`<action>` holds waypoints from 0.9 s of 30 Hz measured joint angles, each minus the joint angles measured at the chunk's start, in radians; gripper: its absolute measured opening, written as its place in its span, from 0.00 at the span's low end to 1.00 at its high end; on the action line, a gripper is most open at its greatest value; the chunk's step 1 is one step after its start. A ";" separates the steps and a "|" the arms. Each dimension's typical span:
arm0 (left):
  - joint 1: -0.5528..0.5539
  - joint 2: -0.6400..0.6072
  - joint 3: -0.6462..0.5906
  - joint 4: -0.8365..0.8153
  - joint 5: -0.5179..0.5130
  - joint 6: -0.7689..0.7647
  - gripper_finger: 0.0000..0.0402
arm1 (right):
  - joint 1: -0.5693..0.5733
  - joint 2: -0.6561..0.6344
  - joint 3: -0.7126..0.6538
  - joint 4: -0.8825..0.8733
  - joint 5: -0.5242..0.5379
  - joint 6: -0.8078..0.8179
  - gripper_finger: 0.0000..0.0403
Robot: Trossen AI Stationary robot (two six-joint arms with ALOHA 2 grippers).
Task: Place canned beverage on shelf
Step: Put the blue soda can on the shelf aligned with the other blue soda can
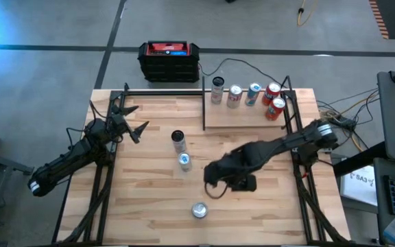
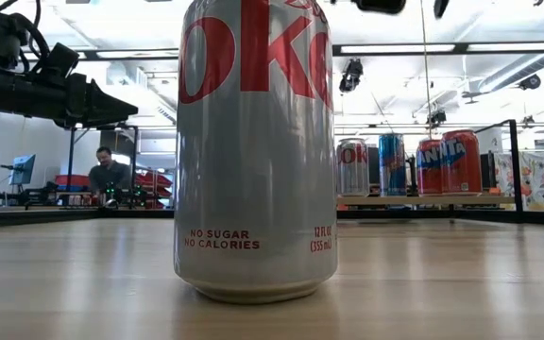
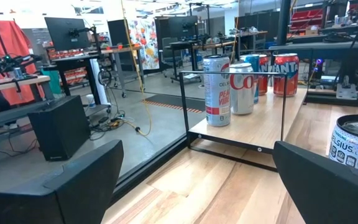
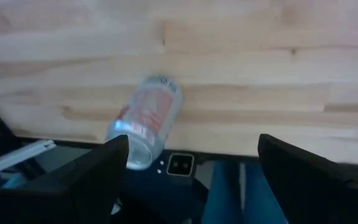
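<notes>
Three cans stand upright on the tabletop: a dark-topped one (image 1: 177, 140), a blue-and-silver one (image 1: 184, 162), and a silver-and-red one (image 1: 199, 210) near the front edge, which looms large in the low view (image 2: 256, 151). My right gripper (image 1: 212, 180) hangs open above the table, tipped downward, just right of the middle can and back from the front can (image 4: 145, 121). It holds nothing. The shelf (image 1: 245, 116) at the far right carries several upright cans. My left gripper (image 1: 137, 120) waits open and level at the table's left, facing the shelf (image 3: 241, 134).
A black-and-red case (image 1: 169, 60) sits beyond the table's far edge. Thin black rods (image 1: 204, 103) frame the shelf and the table's sides. Bare wood lies between the shelf and the loose cans. A person (image 2: 110, 175) sits far off in the room.
</notes>
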 joint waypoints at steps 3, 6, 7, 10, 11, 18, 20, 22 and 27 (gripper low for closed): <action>0.000 0.000 0.000 0.000 0.000 0.000 0.99 | 0.020 0.094 0.128 -0.085 0.003 -0.030 0.85; 0.000 0.000 0.000 0.000 0.000 0.000 0.99 | 0.026 0.185 0.268 -0.190 0.008 -0.108 0.85; 0.000 0.000 0.000 0.000 0.000 0.000 0.99 | 0.027 0.214 0.314 -0.228 0.009 -0.138 0.85; 0.000 0.000 0.000 0.000 0.000 0.000 0.99 | 0.028 0.291 0.445 -0.348 0.029 -0.231 0.85; 0.000 0.000 0.000 0.000 0.000 0.000 0.99 | 0.029 0.315 0.486 -0.391 0.042 -0.266 0.85; 0.000 0.000 0.000 0.000 0.000 0.000 0.99 | 0.027 0.406 0.649 -0.489 0.101 -0.430 0.85; 0.000 0.000 0.000 0.000 0.000 0.000 0.99 | 0.027 0.401 0.648 -0.485 0.120 -0.436 0.85; 0.000 0.000 0.000 0.000 0.000 0.000 0.99 | 0.024 0.401 0.648 -0.486 0.138 -0.462 0.85; 0.000 0.000 0.000 0.000 0.000 0.000 0.99 | 0.002 0.395 0.648 -0.439 0.241 -0.498 0.85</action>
